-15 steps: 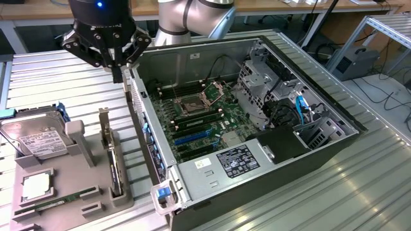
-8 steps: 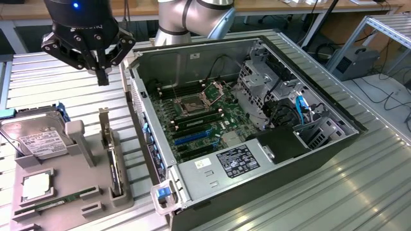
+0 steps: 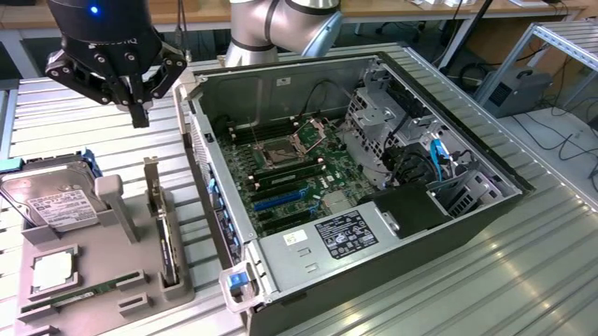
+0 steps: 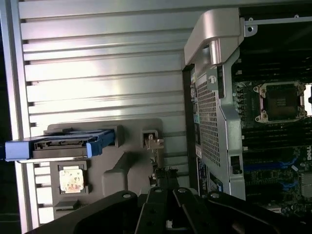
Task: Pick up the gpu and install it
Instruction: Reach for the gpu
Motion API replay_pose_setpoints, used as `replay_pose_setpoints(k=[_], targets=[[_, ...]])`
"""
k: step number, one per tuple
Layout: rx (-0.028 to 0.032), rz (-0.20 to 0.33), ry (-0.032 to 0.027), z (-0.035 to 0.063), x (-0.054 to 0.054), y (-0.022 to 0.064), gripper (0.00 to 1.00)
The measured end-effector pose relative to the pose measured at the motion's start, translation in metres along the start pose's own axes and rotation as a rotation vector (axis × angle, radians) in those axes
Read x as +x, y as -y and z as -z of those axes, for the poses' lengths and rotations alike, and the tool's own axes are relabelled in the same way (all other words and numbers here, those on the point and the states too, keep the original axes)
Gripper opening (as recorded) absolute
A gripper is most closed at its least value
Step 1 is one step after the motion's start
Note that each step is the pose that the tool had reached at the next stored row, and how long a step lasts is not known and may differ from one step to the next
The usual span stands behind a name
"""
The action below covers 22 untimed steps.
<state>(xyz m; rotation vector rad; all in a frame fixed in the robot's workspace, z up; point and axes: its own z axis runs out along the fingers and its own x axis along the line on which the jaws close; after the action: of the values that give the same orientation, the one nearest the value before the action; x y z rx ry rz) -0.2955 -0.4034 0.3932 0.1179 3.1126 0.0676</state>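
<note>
One gap matters — the gpu [image 3: 164, 238] stands on edge along the tray's [image 3: 140, 224] edge beside the case [image 3: 243, 91], long axis along that edge; my gripper [image 3: 140, 117], closed and empty, hovers off its bracket end.

Grey arm [image 3: 280, 28] bent over at back. Black gripper [image 3: 139, 113] hangs up in air, points straight down. Blue light [image 3: 92, 10] on wrist.
</note>
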Motion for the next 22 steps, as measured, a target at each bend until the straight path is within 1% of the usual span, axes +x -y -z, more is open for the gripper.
replay_pose_setpoints(k=[2, 5, 9, 11, 12, 14, 15, 16, 22], targets=[[0.0000, 0.000, 0.0001, 0.0006, 0.003, 0.0122, 0.11], [-0.0001, 0.000, 0.0001, 0.0009, 0.004, 0.0196, 0.11], [0.0000, 0.000, 0.0000, 0.0021, 0.004, 0.0442, 0.11], [0.0001, 0.000, 0.0000, 0.0027, 0.003, 0.0595, 0.11], [-0.0001, 0.000, 0.0001, 0.0029, 0.003, 0.0652, 0.11], [0.0001, 0.000, 0.0000, 0.0034, 0.003, 0.0740, 0.11], [-0.0001, 0.000, 0.0001, 0.0036, 0.003, 0.0810, 0.11], [0.0000, 0.000, 0.0001, 0.0038, 0.004, 0.0860, 0.11], [-0.0001, 0.000, 0.0002, 0.0042, 0.005, 0.0991, 0.11]])
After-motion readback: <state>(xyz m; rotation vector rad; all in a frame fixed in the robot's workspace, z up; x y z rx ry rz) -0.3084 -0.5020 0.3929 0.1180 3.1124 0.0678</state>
